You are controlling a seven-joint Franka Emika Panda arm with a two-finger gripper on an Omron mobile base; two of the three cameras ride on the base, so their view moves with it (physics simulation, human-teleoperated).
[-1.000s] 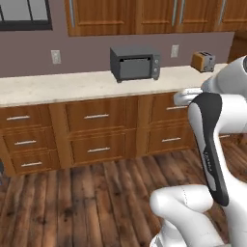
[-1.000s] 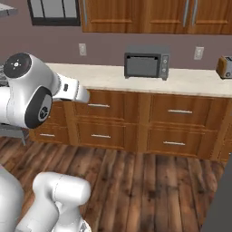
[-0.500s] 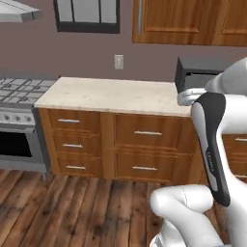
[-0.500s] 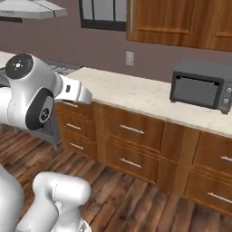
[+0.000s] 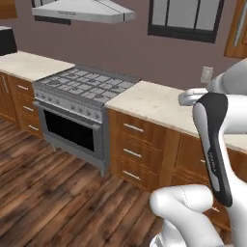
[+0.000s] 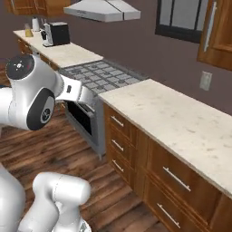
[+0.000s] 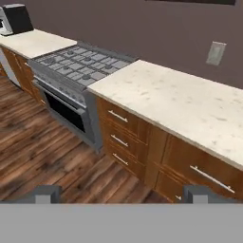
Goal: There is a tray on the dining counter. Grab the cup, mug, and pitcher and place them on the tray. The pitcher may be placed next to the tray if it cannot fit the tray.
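Observation:
My gripper (image 7: 123, 194) is open. Its two dark fingertips (image 7: 47, 193) stand wide apart at the bottom of the hand view with nothing between them. It faces a narrow speckled wall counter (image 7: 190, 104) over wooden drawers. My white arm (image 5: 212, 144) rises at the right of the left base view and its elbow (image 6: 31, 95) sits at the left of the right base view. The tray, the dining counter, the cup, the mug and the pitcher are out of view.
A steel gas stove (image 5: 82, 87) with an oven door stands left of the wall counter, under a range hood (image 5: 82, 9). A black coffee machine (image 6: 54, 34) sits on the far counter. Open wooden floor (image 7: 42, 142) lies in front of the cabinets.
The whole picture has swung left along the wall, so the camera moved. The microwave and toaster have left the views, and the stove and hood have come in. The gripper stays open.

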